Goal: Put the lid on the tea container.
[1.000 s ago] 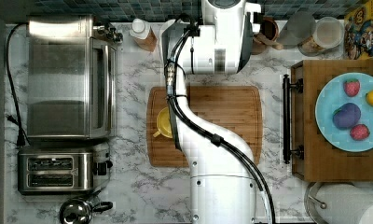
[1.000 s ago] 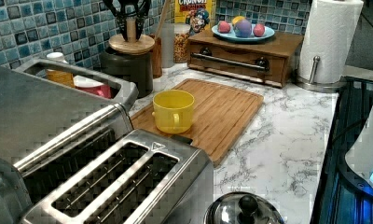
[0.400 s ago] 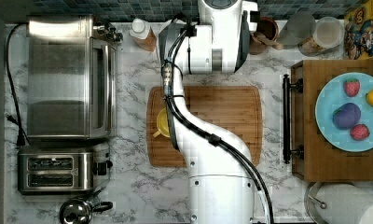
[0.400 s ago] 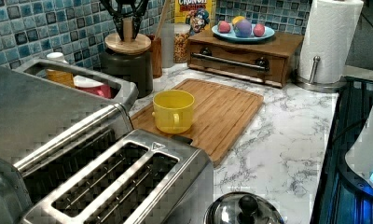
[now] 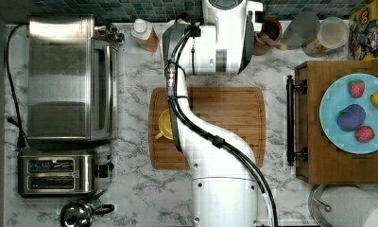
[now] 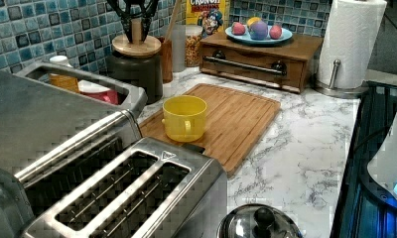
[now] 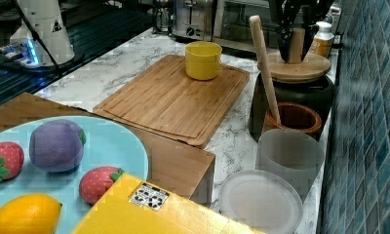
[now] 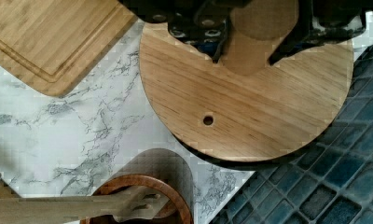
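Lid (image 6: 136, 47) flat atop tin (image 6: 137, 77), covering its mouth and seeming to rest on the rim, at the far edge of the counter by the tiled wall. Gripper (image 6: 135, 25) straight above, black fingers (image 8: 222, 46) clenched on the lid's upright knob (image 8: 257, 28), one to each side and touching it. In the wrist view, lid's round wooden face with a small hole well off the middle. In the left view, tin just past the far left corner of the board (image 6: 236, 114), beyond the yellow mug (image 6: 184, 118) standing on the board's left end. In the right view, tin to the right of the board, brown jar (image 7: 293, 119) with a wooden spoon (image 7: 263, 63) just in front of it, touching or nearly so; cannot tell which. Toaster (image 6: 122, 198) nearest in the left view, well apart from the tin.
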